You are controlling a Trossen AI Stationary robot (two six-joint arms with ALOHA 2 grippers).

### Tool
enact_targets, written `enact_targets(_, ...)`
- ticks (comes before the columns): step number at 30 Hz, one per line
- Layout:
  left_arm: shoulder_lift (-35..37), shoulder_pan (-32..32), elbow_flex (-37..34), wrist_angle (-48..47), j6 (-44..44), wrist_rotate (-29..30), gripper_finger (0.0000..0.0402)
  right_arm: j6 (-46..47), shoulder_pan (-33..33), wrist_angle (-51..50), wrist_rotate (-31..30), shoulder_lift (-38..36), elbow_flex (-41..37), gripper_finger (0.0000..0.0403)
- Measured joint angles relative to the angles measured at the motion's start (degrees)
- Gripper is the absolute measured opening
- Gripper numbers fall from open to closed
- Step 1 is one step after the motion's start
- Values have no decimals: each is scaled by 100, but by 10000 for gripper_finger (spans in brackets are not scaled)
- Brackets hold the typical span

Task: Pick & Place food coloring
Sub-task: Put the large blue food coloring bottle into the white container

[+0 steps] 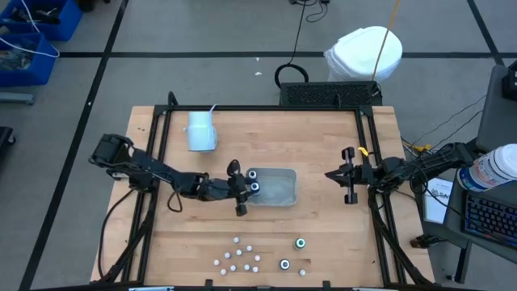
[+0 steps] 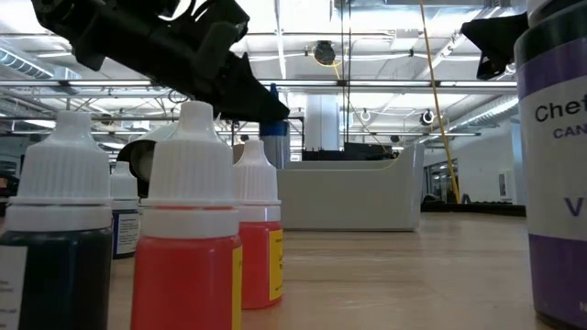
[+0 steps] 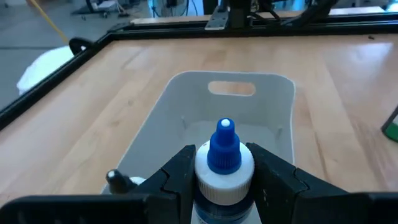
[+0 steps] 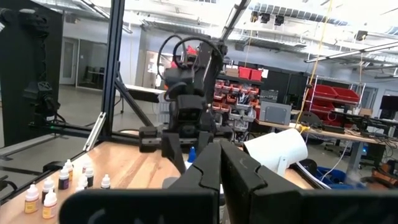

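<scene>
The left tool (image 3: 224, 180) is gripping a blue-tipped, white-capped food coloring bottle (image 3: 224, 155) between its fingers, partly closed around the bottle's collar, and is holding it over the grey tray (image 1: 283, 187) at that tray's 9 o'clock end near the middle of the bench (image 1: 323, 137). Another dark bottle (image 1: 252, 174) is sitting inside the tray just beside the held one, while the remaining small bottles (image 1: 242, 257) are standing in a loose cluster toward the bench's 6 o'clock edge, with a white cup (image 1: 200, 131) lying toward 11 o'clock. The right tool (image 1: 333, 175) is waiting at the bench's 3 o'clock side with its fingers pressed fully together, gripping nothing.
</scene>
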State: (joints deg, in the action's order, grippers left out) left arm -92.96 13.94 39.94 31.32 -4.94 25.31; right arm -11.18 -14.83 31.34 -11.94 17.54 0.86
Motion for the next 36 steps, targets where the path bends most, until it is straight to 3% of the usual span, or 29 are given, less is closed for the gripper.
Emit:
enact_targets(9,-25,-14,22,-122,-226,80,131,0,0,12,0,13,0,0)
enact_targets(17,-25,159,22,-634,-573,597,131,0,0,10,2,15,0,0)
enact_targets(25,-205,250,-29,-610,-576,914,131,0,0,10,4,17,0,0)
enact_targets(36,-394,185,-31,-315,-530,899,131,0,0,10,4,17,-1,0)
